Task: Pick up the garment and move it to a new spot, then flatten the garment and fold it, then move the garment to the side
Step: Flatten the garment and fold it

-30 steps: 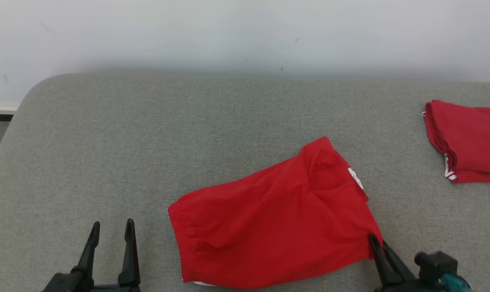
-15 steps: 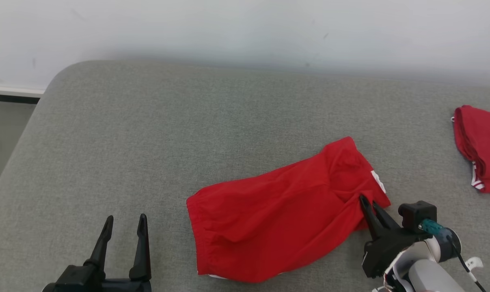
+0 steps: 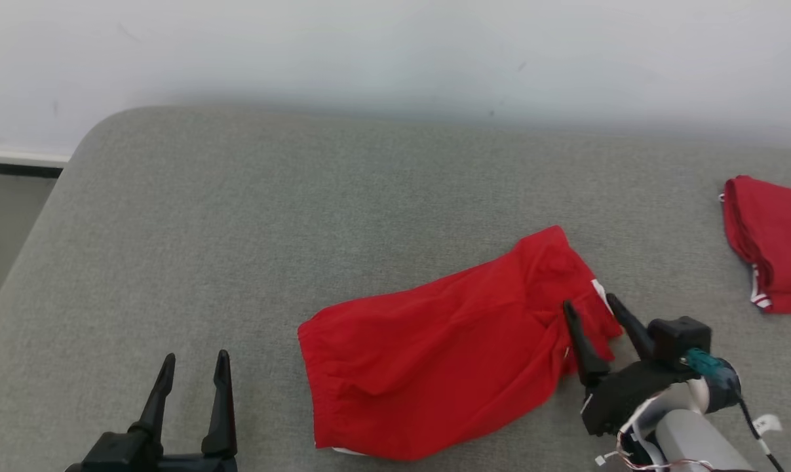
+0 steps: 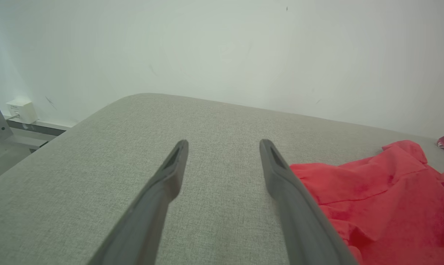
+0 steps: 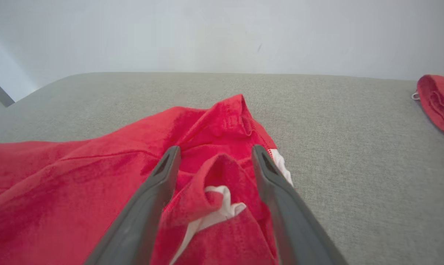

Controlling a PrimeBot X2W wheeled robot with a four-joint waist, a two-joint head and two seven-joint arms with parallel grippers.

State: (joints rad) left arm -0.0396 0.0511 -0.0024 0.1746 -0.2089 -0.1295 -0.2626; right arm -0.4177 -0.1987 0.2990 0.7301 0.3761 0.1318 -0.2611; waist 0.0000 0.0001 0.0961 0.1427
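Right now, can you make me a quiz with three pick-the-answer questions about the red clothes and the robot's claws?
1. Where does the folded red garment lie?
A) at the far right of the grey surface
B) under a chair
C) on the floor

2. How many red pieces of clothing lie on that surface?
A) one
B) two
C) four

3. How is the right gripper?
A) shut in the air
B) shut on a white cup
C) open, its fingers either side of a bunched fold of the loose red garment

Answers:
1 A: it lies by the head view's right edge.
2 B: one loose in the middle, one folded to the right.
3 C: the right wrist view shows the fingers apart with the fold between them.
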